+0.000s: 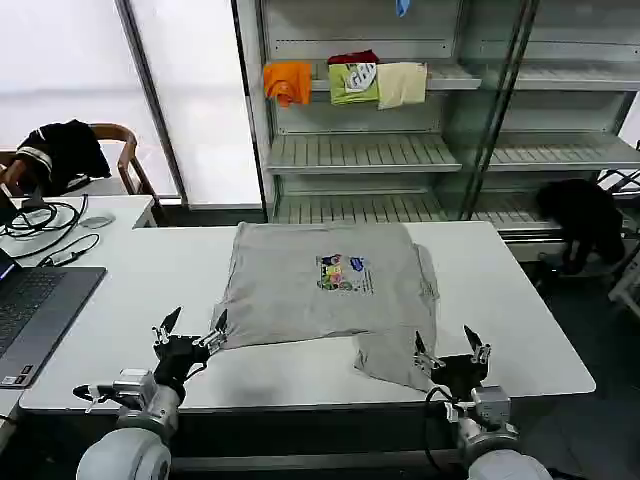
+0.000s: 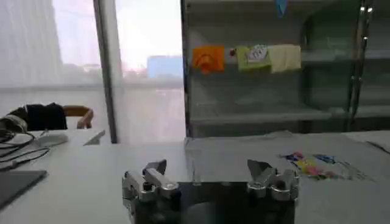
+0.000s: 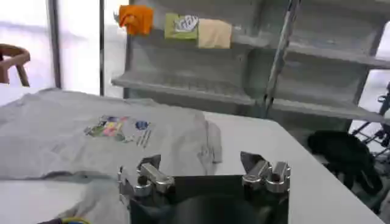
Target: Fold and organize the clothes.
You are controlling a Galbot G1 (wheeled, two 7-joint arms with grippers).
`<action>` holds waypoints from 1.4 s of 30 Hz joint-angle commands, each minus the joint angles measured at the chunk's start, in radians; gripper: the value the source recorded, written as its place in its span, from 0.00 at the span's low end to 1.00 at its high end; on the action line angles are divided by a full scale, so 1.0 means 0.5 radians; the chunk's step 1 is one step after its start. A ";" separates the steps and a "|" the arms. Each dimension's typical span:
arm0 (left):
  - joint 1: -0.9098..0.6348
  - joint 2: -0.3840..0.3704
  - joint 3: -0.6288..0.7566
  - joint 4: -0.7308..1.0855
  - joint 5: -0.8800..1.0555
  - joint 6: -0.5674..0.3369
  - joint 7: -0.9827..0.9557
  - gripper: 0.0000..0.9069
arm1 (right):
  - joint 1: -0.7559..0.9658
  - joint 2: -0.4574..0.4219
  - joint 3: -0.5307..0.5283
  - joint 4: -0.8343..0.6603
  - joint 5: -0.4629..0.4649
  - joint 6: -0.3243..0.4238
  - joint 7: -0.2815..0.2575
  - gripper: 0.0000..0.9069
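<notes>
Metal shelving is seen behind a white table, with orange, green and cream folded clothes hung along an upper shelf. At the table's middle a light grey short-sleeved shirt is spread print-side up (the small multicolour chest print lies near its centre), with one part folded over toward the near right corner. A laptop and cables are seen at the table's left end. The left gripper is held well above the table at the near edge, just beside the shirt's near left corner, its fingers spread wide and nothing held. The right gripper is posed likewise at the near right, by the folded part, its fingers parted wide and empty.
</notes>
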 commanded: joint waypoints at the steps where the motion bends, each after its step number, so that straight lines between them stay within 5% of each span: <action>1: -0.059 0.081 0.000 0.078 -0.023 0.125 0.065 1.00 | 0.005 -0.028 -0.043 -0.035 0.017 -0.001 0.060 1.00; 42: -0.131 0.093 0.108 0.439 0.067 0.123 0.057 1.00 | -0.033 0.101 -0.168 -0.198 0.120 0.004 0.146 1.00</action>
